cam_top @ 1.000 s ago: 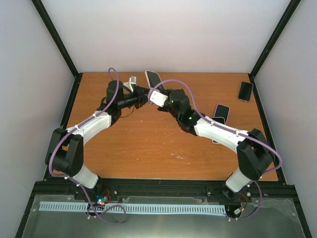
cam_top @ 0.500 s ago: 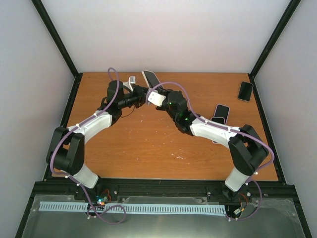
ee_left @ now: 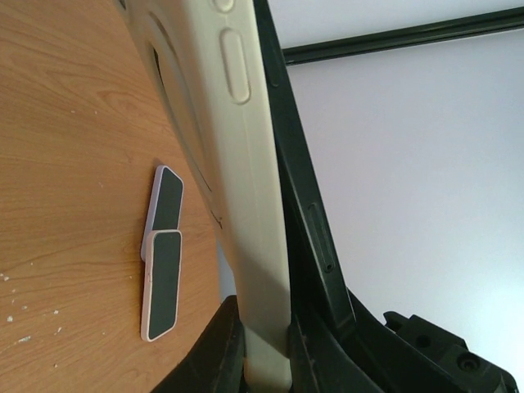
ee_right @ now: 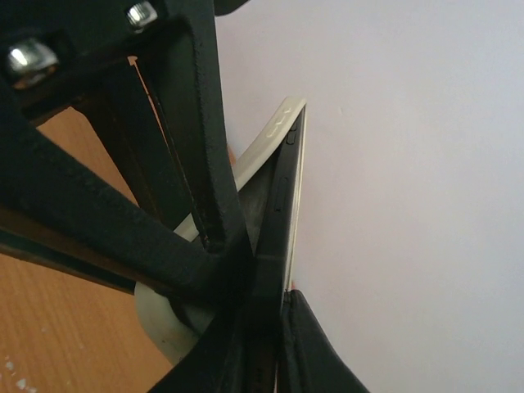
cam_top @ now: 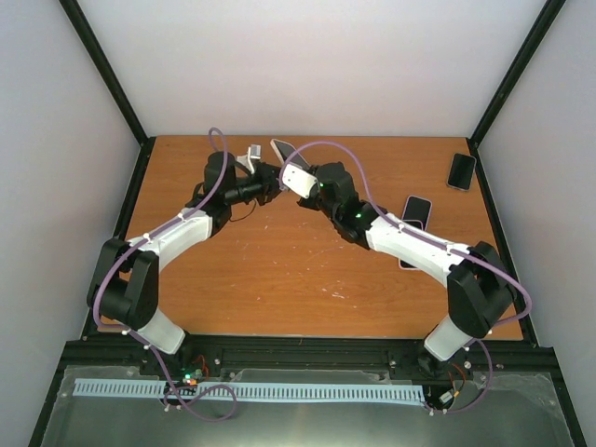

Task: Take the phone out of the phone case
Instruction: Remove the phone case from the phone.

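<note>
The black phone [cam_top: 282, 150] is held up off the table at the back centre, partly out of its cream phone case [ee_left: 246, 205]. My left gripper [ee_left: 266, 327] is shut on the case's lower end, and the phone's dark edge [ee_left: 304, 213] lies alongside the case. From the other side my right gripper [ee_right: 274, 327] is shut on the phone [ee_right: 278, 213], with the cream case edge [ee_right: 274, 131] showing beyond it. In the top view the left gripper [cam_top: 270, 175] and the right gripper [cam_top: 287, 173] meet almost tip to tip.
Two other phones [ee_left: 164, 254] lie overlapped on the wooden table [cam_top: 279, 270], seen in the top view beside my right forearm [cam_top: 416, 209]. Another dark phone [cam_top: 462, 170] lies at the back right corner. Black frame posts and pale walls enclose the table.
My right gripper has closed onto the phone. Its wrist has shifted slightly toward the back, and the phone and case have tilted a little.
</note>
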You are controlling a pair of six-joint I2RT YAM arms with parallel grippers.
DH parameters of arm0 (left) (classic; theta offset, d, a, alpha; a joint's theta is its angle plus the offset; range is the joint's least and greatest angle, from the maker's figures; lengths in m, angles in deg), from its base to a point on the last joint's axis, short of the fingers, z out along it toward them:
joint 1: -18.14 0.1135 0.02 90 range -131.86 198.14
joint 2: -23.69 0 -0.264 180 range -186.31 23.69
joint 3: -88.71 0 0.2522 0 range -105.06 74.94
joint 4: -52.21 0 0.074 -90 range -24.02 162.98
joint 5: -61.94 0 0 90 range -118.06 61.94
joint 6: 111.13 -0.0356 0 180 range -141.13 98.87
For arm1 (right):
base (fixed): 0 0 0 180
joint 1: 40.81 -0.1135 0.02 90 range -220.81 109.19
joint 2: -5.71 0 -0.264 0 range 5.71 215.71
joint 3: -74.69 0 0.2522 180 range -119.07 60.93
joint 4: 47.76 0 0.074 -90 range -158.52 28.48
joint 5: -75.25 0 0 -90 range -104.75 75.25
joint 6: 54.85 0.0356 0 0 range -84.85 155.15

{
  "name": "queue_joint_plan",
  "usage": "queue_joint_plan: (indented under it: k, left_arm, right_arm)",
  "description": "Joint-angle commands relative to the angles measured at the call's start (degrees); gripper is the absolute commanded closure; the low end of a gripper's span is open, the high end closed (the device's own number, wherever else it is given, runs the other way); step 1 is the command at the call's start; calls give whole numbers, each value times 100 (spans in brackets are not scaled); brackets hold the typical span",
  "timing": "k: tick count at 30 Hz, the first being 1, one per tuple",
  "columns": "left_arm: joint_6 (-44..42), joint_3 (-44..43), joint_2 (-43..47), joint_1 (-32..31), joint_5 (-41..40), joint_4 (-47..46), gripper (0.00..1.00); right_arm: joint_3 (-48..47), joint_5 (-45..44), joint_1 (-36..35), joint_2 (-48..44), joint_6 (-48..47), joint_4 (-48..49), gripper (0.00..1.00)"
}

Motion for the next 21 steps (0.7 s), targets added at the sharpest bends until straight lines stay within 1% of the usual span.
queue_joint_plan:
  k: [1,10,21]
  left_arm:
    - [-707,-140,62,-435,1385,547,99]
    - [-1016,8,180,90,174,1429,99]
    - [-904,-146,8,385,60,1593,99]
  right_arm:
    - [-523,-26,303,-281,386,-203,97]
    - [-534,-75,330,-525,568,-680,97]
    - [-447,309,254,-655,913,-1208,97]
